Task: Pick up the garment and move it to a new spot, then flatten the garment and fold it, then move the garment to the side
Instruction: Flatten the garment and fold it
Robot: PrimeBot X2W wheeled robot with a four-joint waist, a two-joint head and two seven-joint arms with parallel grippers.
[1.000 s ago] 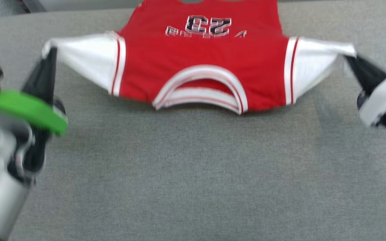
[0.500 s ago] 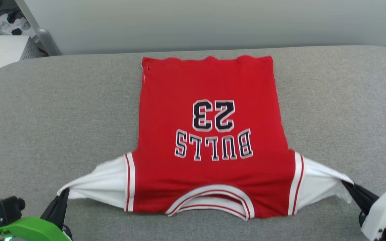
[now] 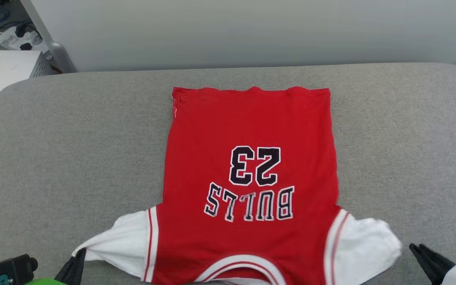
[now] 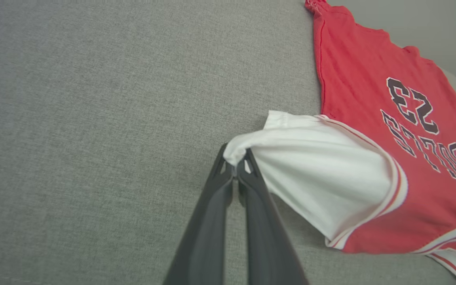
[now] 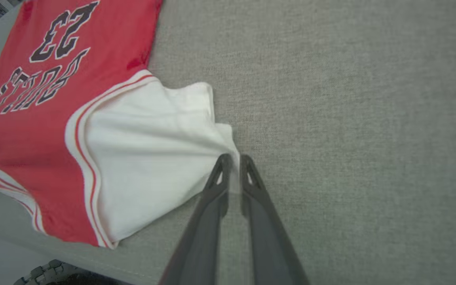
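On grey padding [image 3: 73,138], left claw [image 4: 234,164] pinches garment [image 3: 247,126].

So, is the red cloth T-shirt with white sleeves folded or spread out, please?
Spread out: the red cloth T-shirt lies unfolded on the grey fabric surface, print up, sleeves outstretched.

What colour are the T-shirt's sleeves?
The sleeves are white, clearest in the left wrist view.

Bright even light, slight blur.
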